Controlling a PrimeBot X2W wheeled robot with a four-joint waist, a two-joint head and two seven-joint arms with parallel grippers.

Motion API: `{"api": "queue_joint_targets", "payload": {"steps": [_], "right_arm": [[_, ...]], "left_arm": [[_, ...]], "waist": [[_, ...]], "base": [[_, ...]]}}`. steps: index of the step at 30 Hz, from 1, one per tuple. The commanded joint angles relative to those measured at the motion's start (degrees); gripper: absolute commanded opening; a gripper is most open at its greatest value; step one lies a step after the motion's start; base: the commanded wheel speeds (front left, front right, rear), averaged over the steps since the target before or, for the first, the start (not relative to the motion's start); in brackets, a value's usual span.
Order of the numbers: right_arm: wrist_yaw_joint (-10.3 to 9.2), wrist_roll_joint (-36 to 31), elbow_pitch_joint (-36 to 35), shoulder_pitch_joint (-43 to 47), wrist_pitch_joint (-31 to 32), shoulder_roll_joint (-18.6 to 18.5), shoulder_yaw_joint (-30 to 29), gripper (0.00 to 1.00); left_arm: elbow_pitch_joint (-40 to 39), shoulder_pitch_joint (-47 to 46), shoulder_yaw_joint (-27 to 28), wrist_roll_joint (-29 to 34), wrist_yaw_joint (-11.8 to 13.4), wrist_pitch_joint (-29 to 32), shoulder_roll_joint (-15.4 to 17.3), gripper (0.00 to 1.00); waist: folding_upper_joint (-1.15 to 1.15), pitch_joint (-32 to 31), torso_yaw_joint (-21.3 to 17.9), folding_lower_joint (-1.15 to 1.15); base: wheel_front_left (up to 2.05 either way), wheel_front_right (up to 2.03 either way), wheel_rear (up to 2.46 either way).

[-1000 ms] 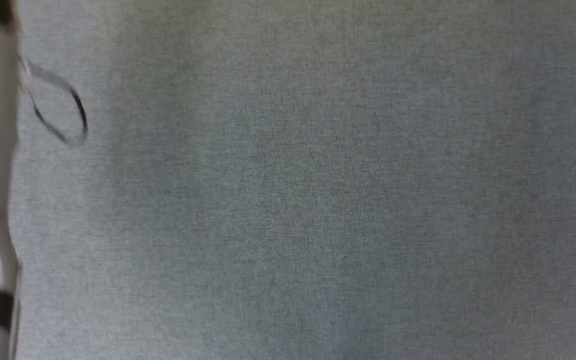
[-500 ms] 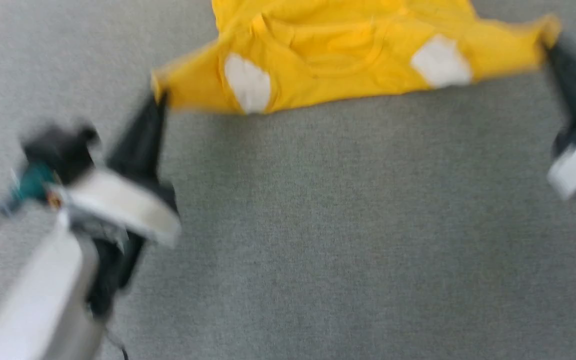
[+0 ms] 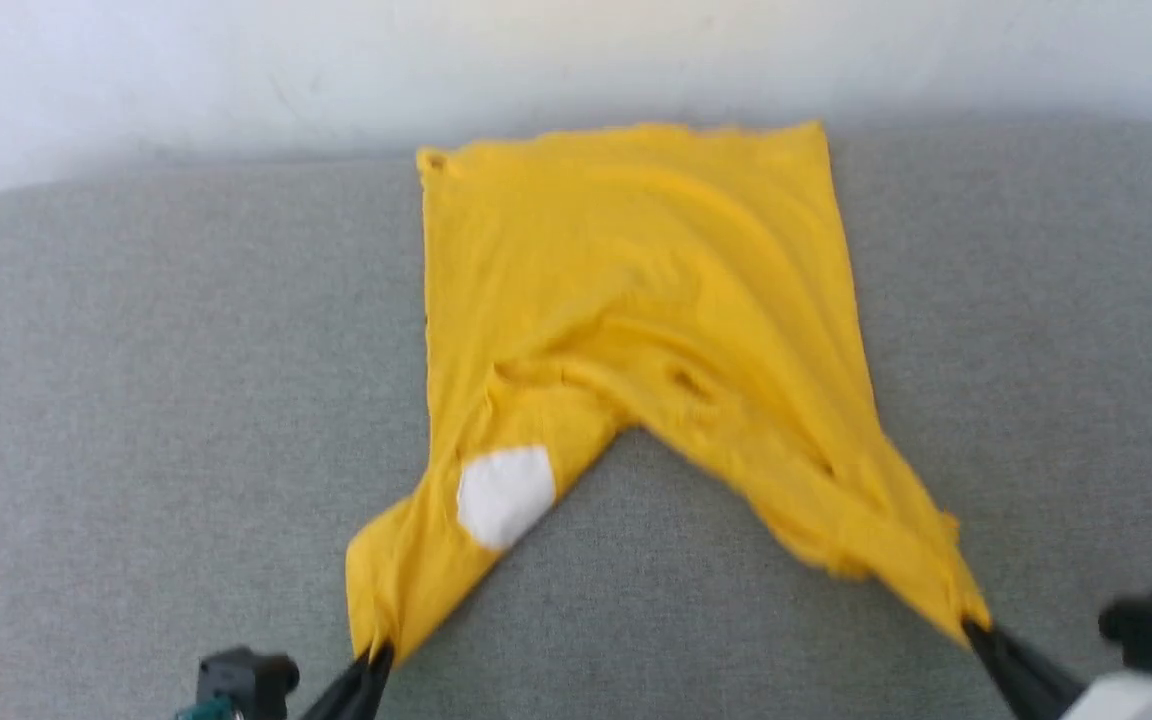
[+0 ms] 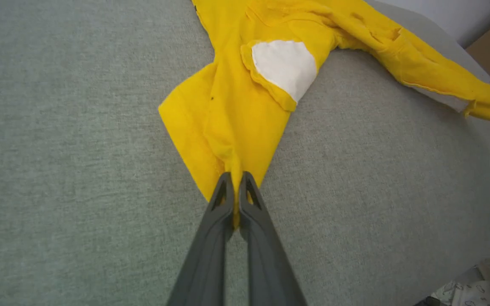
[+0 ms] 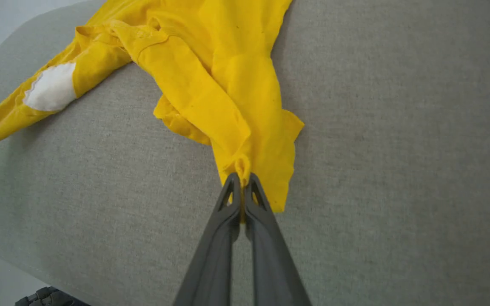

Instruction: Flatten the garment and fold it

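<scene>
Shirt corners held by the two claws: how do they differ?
The left corner has a white patch nearby; the right corner looks plain yellow from above. The left corner lies flatter; the right corner is bunched in folds. The left gripper and right gripper each pinch one, shut.

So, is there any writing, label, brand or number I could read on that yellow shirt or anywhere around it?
None can be read.
The garment: plain yellow on the side showing, no legible words or label.
Its white patch: blank.
A pale printed sheet at the left wrist view's corner: small dark marks, too small to read.
</scene>
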Motion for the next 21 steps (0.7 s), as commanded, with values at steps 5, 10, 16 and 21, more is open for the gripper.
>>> {"api": "queue_joint_targets", "payload": {"steps": [5,10,16,21], "right_arm": [[-0.05,0.6,2.5,9.3,-0.2,1.3,-2.6,0.0],[-0.05,0.4,5.2,14.4,0.8,1.2,-6.0,0.0],[-0.05,0.2,6.8,17.7,1.5,1.9,-8.9,0.0],[-0.05,-0.2,6.9,18.1,1.4,2.9,-9.7,0.01]], "left_arm": [[1.5,5.5,-0.8,-1.1,0.7,-0.3,1.2,0.0],[2.6,10.2,-1.1,-3.1,1.2,0.8,2.2,0.0],[2.8,14.0,-1.1,-4.1,2.4,2.3,3.9,0.0],[1.7,14.2,-0.4,-3.8,3.3,1.5,4.3,0.0]], "waist": [[0.0,-6.0,-1.2,0.02],[0.0,-7.6,-2.1,0.02],[0.0,-9.1,-2.5,0.02],[0.0,-9.9,-2.3,0.02]], "base": [[0.0,0.0,0.0],[0.0,0.0,0.0],[0.0,0.0,0.0],[0.0,0.0,0.0]]}}
